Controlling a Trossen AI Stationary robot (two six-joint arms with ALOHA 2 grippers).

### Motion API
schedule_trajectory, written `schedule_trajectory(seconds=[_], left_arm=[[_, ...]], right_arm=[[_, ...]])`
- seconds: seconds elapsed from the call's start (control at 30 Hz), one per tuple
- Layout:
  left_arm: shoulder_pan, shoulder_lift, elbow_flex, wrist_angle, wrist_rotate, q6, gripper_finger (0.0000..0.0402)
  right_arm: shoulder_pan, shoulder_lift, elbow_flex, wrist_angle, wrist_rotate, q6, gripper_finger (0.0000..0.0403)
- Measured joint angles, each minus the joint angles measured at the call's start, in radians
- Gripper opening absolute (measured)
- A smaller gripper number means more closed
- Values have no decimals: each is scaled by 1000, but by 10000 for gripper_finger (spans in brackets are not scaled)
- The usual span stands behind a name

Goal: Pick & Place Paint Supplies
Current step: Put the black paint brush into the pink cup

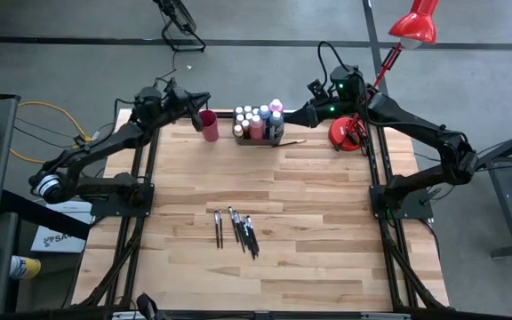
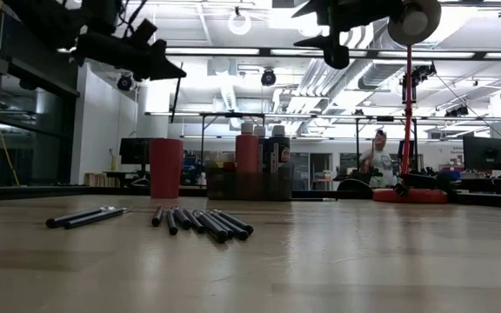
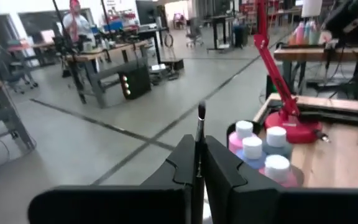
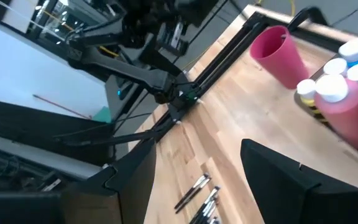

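My left gripper (image 1: 203, 99) is at the table's far left, above the red cup (image 1: 209, 124), and is shut on a thin dark paintbrush (image 2: 174, 97). My right gripper (image 4: 197, 186) hangs open with nothing between its fingers. It is over the grey tray (image 1: 278, 138), in which several paint bottles (image 1: 254, 120) stand upright. Several more paintbrushes (image 1: 236, 229) lie flat on the wood near the table's middle. One brush (image 1: 292, 142) lies beside the tray. My left gripper pinches the paintbrush's handle (image 3: 198, 155) between its two fingers. The fingers point level and lie across the brush. The brush is lifted clear and stands nearly upright, its lower part (image 2: 174, 111) hanging below the fingertips above the red cup.
A red desk lamp stands with its base (image 1: 349, 133) at the far right corner, and its pole (image 3: 277, 74) rises beside the tray. Bare wood (image 1: 327, 222) stretches across the near half of the table. A person (image 2: 377, 156) stands in the room behind.
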Motion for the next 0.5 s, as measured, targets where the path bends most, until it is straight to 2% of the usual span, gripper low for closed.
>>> schedule_trajectory(seconds=[0.33, 0.5], left_arm=[[0, 3, -126, 68, -99, -37, 8], [0, 11, -132, 60, -117, -56, 36]], right_arm=[[0, 0, 0, -19, 79, -77, 229], [-1, 0, 0, -86, 132, -130, 229]])
